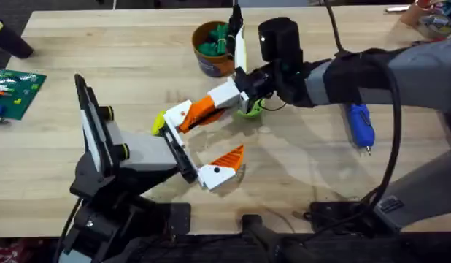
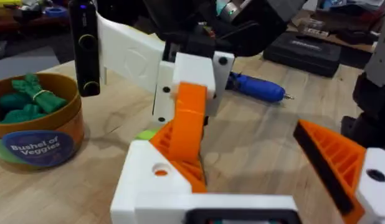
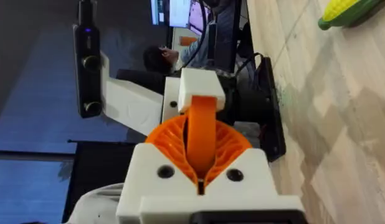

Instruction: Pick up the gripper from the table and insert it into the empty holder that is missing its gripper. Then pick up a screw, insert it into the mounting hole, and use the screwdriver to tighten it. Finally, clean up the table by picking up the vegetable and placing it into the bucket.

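Note:
The gripper (image 1: 183, 115), an orange ribbed wedge on a white block, sits at the far end of the holder (image 1: 179, 152), the black jaw rail of my left arm. My right gripper (image 1: 203, 108) is shut on its orange wedge (image 3: 201, 127). In the left wrist view its white base (image 2: 154, 179) is at the rail's left end, and the rail's other orange finger (image 2: 332, 163) stands far off, so the left gripper (image 1: 202, 142) is open. The blue screwdriver (image 1: 360, 124) lies at the right. The bucket (image 1: 209, 64) holds a green vegetable (image 1: 214, 42). A yellow-green corn (image 3: 345, 12) lies on the table.
A green circuit board (image 1: 17, 89) lies at the left edge. A black case (image 2: 304, 50) sits near the right edge beyond the screwdriver. A small green thing (image 1: 249, 110) lies under the right wrist. Bare wood stretches between the screwdriver and the rail.

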